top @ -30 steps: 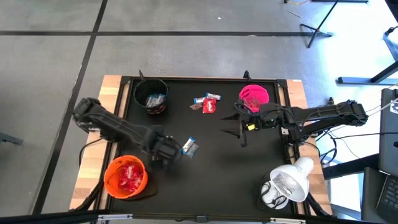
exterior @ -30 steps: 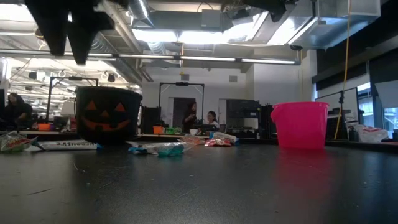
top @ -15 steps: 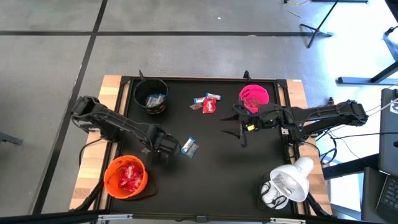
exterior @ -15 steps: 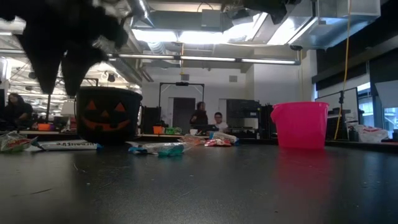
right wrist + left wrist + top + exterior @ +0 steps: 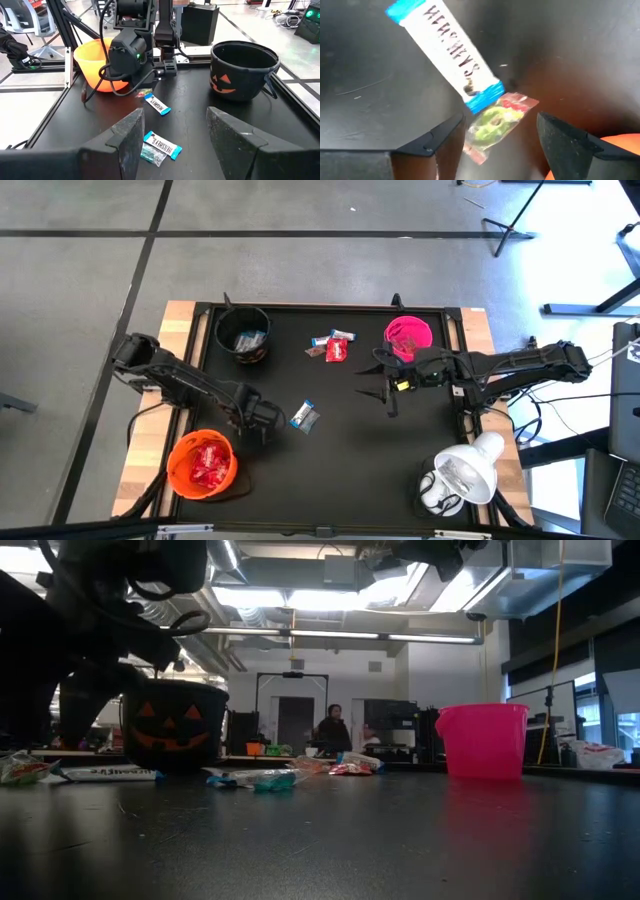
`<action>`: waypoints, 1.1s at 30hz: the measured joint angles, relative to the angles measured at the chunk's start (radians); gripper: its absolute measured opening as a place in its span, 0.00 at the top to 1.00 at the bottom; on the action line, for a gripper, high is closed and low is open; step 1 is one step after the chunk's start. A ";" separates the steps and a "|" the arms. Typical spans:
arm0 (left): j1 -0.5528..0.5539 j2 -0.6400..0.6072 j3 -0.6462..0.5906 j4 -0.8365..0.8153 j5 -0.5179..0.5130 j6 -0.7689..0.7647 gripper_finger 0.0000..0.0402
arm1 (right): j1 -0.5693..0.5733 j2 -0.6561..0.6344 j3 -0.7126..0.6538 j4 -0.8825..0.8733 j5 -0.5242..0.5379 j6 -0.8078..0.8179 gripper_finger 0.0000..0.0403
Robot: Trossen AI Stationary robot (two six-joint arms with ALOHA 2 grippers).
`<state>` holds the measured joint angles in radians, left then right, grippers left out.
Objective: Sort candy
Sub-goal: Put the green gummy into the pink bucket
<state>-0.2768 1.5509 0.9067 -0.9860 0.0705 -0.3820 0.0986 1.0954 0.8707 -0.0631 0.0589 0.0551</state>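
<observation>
My left gripper (image 5: 272,420) (image 5: 502,145) is open and low over the table, beside the orange bowl (image 5: 203,463). A small green-and-red wrapped candy (image 5: 495,121) lies flat between its fingers; whether a finger touches it I cannot tell. A blue-and-white candy (image 5: 447,50) (image 5: 304,416) lies just beyond, one end over the green one. More red and blue-and-white candy (image 5: 333,346) lies at the far middle. My right gripper (image 5: 375,388) (image 5: 176,112) waits open above the table near the pink bowl (image 5: 408,335).
The black pumpkin bowl (image 5: 243,335) (image 5: 172,725) stands at the far left and holds some candy. The orange bowl holds red candy. A white lamp-like object (image 5: 460,475) sits at the near right corner. People show in the room beyond (image 5: 332,730).
My left gripper has come down from well above the table to just over it, at the candy beside the orange bowl, shifting slightly toward the table's left. The candy has stayed where it was.
</observation>
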 joint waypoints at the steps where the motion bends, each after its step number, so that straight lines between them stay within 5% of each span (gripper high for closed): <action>1: 0.000 0.000 -0.005 0.011 0.003 0.000 0.42 | 0.000 0.000 0.000 0.000 0.000 0.000 0.47; 20: -0.003 0.000 -0.096 0.058 -0.023 0.000 0.55 | -0.001 0.000 0.000 0.002 0.000 -0.002 0.47; 33: -0.003 0.000 -0.096 0.064 -0.062 0.059 0.96 | -0.001 0.000 -0.001 0.002 0.001 -0.006 0.47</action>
<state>-0.2793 1.5509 0.8104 -0.9224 0.0090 -0.3227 0.0978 1.0954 0.8700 -0.0616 0.0597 0.0486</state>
